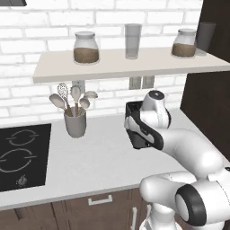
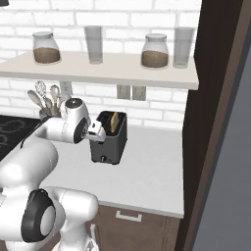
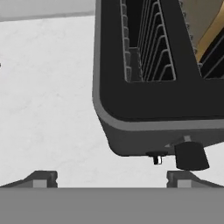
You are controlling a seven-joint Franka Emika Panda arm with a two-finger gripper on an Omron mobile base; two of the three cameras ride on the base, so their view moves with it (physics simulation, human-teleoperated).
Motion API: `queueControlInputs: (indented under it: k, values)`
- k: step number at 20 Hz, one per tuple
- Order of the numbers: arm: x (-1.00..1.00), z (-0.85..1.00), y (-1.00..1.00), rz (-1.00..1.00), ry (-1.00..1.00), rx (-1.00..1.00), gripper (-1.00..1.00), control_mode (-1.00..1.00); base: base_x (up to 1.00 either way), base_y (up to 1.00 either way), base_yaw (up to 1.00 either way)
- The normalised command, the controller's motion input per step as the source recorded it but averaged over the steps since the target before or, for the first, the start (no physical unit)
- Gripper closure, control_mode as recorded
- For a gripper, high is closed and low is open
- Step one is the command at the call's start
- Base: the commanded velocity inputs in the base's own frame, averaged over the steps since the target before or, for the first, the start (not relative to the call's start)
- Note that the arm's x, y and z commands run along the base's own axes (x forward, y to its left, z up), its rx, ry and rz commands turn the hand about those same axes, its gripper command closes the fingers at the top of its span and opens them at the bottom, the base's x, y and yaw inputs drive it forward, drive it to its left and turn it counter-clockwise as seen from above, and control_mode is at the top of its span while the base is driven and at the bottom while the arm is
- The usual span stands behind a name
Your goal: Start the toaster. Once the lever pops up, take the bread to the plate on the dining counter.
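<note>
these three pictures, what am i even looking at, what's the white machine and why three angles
It is a white robot arm in a rendered kitchen, seen at one moment by three cameras. Two cameras ride on its base, behind it to the left and to the right, and look over the arm at the worktop. The third sits on the hand and looks along its open fingers, so it is very close.

On the worktop stands a dark grey toaster with a slice of bread in one slot. The close view shows the lever high on the toaster's front face. A cup of utensils stands near the cooktop. On the shelf above are jars and glasses.

The hand holds nothing; it hovers by the toaster's front.
</note>
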Motion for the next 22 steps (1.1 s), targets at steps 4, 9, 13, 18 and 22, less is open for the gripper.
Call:
queueControlInputs:
  k: [4,9,13,18,22]
  values:
    - [0.0,0.0,-0.22,0.0,0.0,0.01,-1.0,-1.0,0.0,0.0,0.0]
    - [0.0,0.0,-0.18,0.0,0.0,0.0,-1.0,-1.0,0.0,0.0,0.0]
    - [0.05,-0.01,-0.03,0.0,0.0,0.0,-1.0,-1.0,0.0,0.0,0.0]
    - [0.27,-0.16,0.0,0.01,0.0,0.0,-1.0,-1.0,0.0,0.0,0.0]
    - [0.29,-0.18,0.0,0.03,0.0,0.0,-1.0,-1.0,0.0,0.0,0.0]
